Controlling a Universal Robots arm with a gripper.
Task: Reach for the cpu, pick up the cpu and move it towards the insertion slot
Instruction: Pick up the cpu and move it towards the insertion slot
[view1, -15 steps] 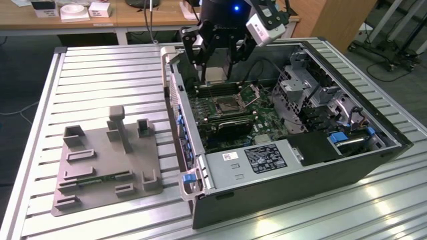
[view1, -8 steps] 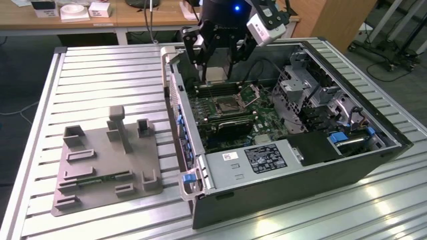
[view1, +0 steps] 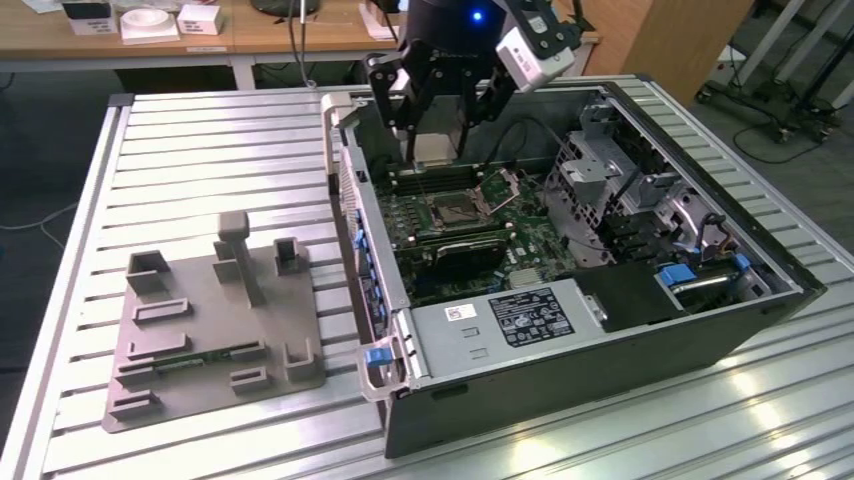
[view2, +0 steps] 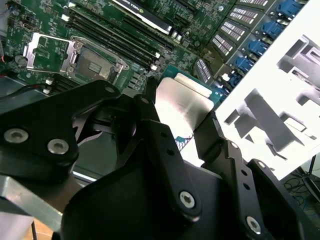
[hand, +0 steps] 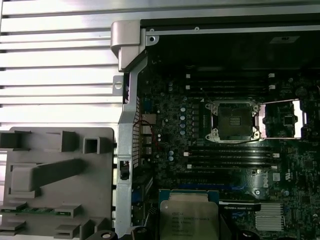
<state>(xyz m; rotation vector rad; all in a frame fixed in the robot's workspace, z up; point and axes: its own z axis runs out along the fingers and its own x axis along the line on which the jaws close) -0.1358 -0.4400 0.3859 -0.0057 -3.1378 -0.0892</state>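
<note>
- A ribbed metal bench carries an open computer case, with a wooden desk behind it.
- The gripper hangs over the far part of the case, its black fingers closed on the edges of the cpu, silvery top showing.
- The one insertion slot lies on the green motherboard, its frame plate swung open; chip and socket are well apart.
- I'd judge a tilted chip could snag the socket rim, or slip from an edge grip.
- One grey fixture sits at the exterior view's left.
</note>
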